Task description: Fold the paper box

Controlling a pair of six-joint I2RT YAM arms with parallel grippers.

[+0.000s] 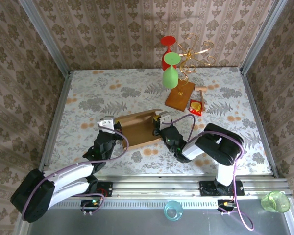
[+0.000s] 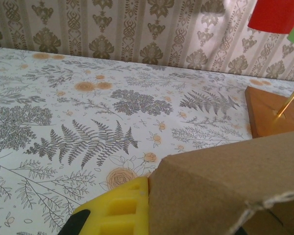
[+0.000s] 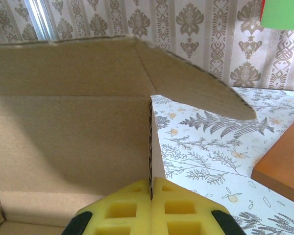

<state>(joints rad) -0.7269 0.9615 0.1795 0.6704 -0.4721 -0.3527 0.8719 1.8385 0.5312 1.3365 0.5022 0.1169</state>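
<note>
Underneath everything, the table [image 1: 88, 98], covered in a pale floral print. Near its middle, a little toward the near edge, the paper box [image 1: 135, 128]: light-brown cardboard, partly raised, long walls standing and one flap leaning over the inside in the right wrist view [image 3: 63, 127]. At the box's left end, the left gripper [image 1: 110, 122], one yellow pad [image 2: 120, 210] pressed flat against the outside of a cardboard wall [image 2: 225, 186], the other pad hidden behind that wall, so closed with the wall between. At the box's right end, the right gripper [image 1: 162, 119], both yellow pads squeezed together on the thin edge of an upright wall [image 3: 151, 205]. Toward the far right corner, close to the box, a darker wooden block [image 1: 180, 95], lying flat. Rising from that block, a gold wire stand with a red glass and a green glass [image 1: 170, 73] hung upside down. Beyond the near edge, on the grey ledge, a teal cup [image 1: 173, 210] and a green cup [image 1: 275, 201]. Just right of the block, a small red packet [image 1: 196, 105].
</note>
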